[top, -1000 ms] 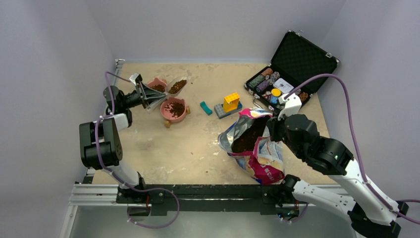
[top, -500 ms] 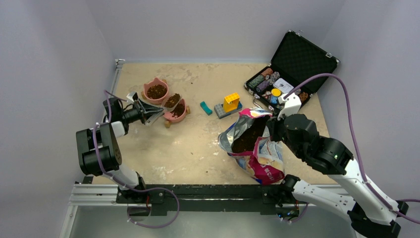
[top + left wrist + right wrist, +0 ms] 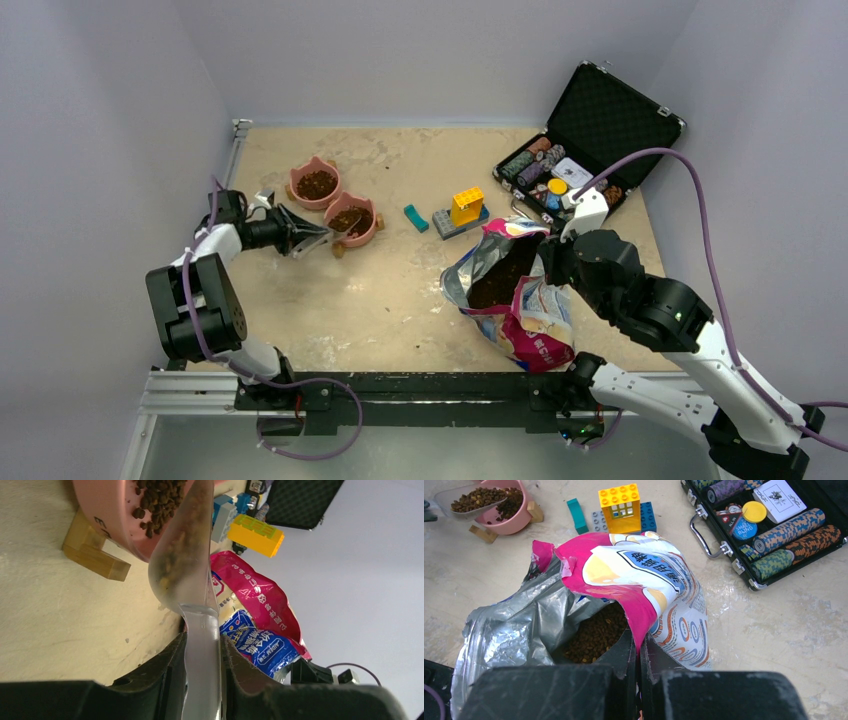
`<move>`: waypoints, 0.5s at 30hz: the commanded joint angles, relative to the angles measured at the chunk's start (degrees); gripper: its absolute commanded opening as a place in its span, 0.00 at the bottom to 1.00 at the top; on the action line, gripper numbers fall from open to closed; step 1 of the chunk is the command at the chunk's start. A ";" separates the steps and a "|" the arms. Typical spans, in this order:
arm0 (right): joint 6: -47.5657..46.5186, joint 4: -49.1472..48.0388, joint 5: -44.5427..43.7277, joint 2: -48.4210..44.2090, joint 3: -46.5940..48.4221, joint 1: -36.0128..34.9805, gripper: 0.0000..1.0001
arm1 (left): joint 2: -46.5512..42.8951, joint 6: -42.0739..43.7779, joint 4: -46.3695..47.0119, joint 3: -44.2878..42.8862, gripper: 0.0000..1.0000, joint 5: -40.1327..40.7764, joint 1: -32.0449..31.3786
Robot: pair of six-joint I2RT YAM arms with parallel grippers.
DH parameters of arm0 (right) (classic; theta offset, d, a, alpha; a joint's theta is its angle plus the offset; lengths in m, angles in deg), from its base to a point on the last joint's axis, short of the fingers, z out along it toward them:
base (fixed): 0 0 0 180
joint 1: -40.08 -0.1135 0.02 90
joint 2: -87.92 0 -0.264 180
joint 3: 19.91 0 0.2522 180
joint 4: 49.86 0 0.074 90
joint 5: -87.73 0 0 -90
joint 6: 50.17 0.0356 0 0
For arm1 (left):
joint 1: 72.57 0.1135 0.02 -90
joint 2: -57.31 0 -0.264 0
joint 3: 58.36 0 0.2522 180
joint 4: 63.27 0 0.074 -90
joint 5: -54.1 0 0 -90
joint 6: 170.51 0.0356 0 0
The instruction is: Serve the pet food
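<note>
Your left gripper (image 3: 202,652) is clamped tight on the handle of a translucent plastic scoop (image 3: 182,570), and the scoop's mouth reaches over the rim of the nearer pink pet bowl (image 3: 107,510) on its wooden stand (image 3: 95,550). That looks like the pouring step of serving. Brown kibble (image 3: 155,497) already lies in this bowl, and more sits in the scoop. The second pink bowl (image 3: 316,183), just behind, also holds a portion. To the right, a teal block (image 3: 415,217) and a stack of toy bricks (image 3: 465,207) stand apart from the work. Right of centre, the glossy pink-and-blue food bag (image 3: 535,330) leans open, the rest of the kibble dark inside it. Your right gripper (image 3: 640,655) has its jaws shut on the bag's pink top edge, most likely to hold the mouth up and open so the scoop can go back in without the bag slumping or spilling. At far right, an open black case of poker chips (image 3: 590,150) plays no part. Tilt the scoop slowly, because pellets could bounce off the rim onto the table.
</note>
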State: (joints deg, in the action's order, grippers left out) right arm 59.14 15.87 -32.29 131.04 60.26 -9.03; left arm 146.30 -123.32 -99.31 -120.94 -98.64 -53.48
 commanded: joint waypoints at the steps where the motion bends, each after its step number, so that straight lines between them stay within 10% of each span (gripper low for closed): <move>1: 0.76 -1.03 -0.98 -0.16 1.62 0.24 0.00 | -2.04 5.70 -13.23 -7.11 0.00 7.95 -0.70; 15: 1.04 -0.57 -0.69 0.17 2.05 0.23 0.00 | -0.53 6.61 -38.84 -27.10 0.00 37.34 -12.57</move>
State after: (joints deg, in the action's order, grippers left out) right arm 59.66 15.87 -32.16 131.04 60.26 -9.03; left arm 146.08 -118.24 -128.01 -141.33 -73.17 -63.99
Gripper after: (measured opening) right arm 0.007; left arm 0.312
